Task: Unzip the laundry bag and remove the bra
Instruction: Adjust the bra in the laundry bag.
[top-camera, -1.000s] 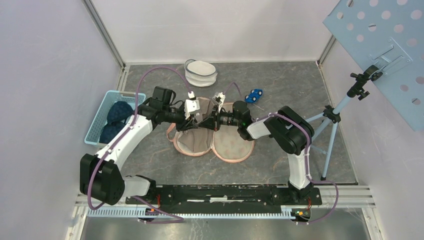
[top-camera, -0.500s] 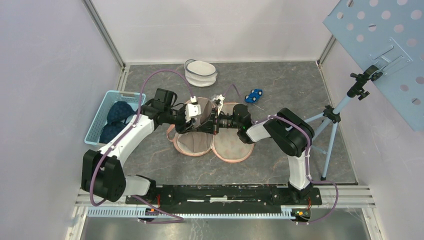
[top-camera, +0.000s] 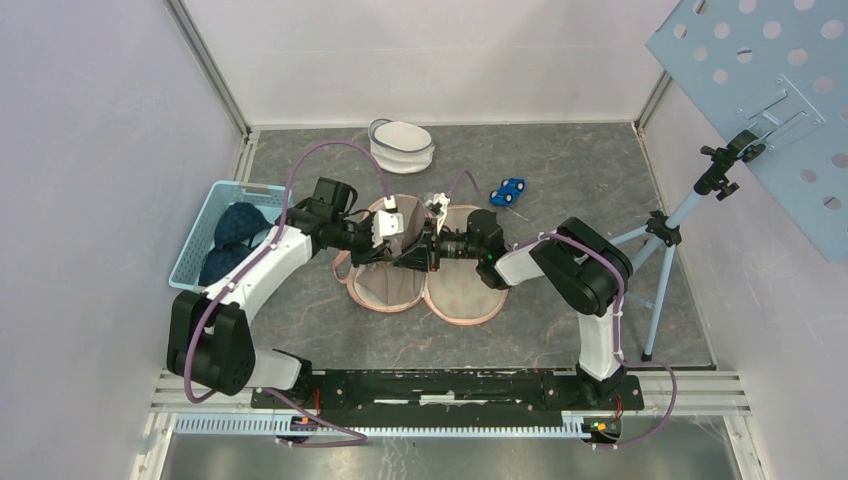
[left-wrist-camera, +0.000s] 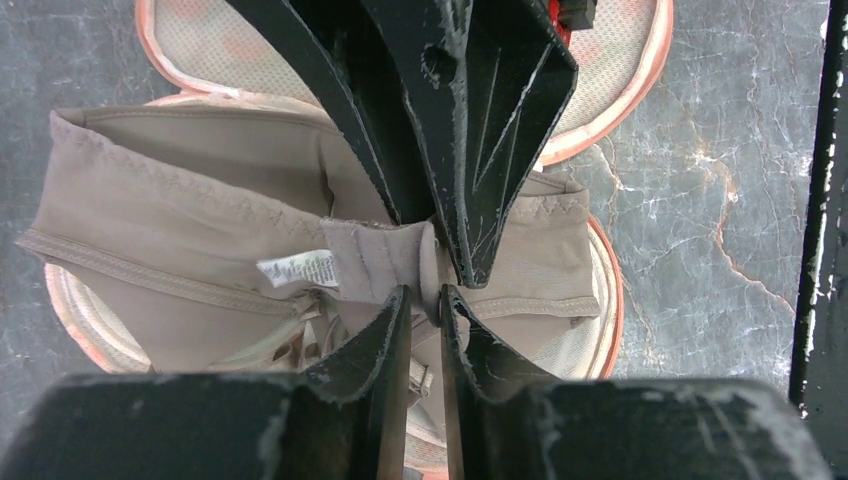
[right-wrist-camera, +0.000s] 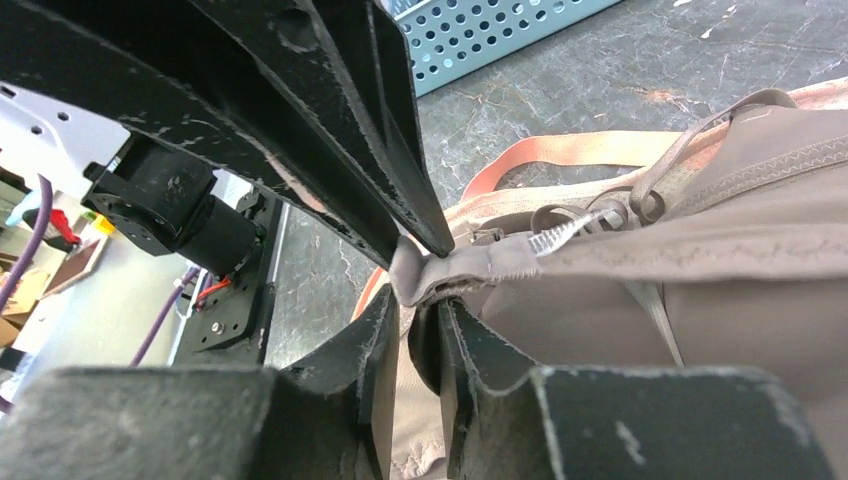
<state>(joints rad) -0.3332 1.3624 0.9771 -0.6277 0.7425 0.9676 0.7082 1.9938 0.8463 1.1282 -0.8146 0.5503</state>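
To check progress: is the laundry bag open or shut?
Open: the laundry bag lies spread flat in two round halves, with the bra over them.

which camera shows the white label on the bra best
Left wrist: the white label faces the camera on the beige bra, its print visible. In the top view it cannot be made out. The right wrist view shows the bra's edge and straps, but no clear label.

Basket (top-camera: 192, 243) crowds the laundry bag's (top-camera: 465, 295) left, tripod (top-camera: 661, 229) its right.
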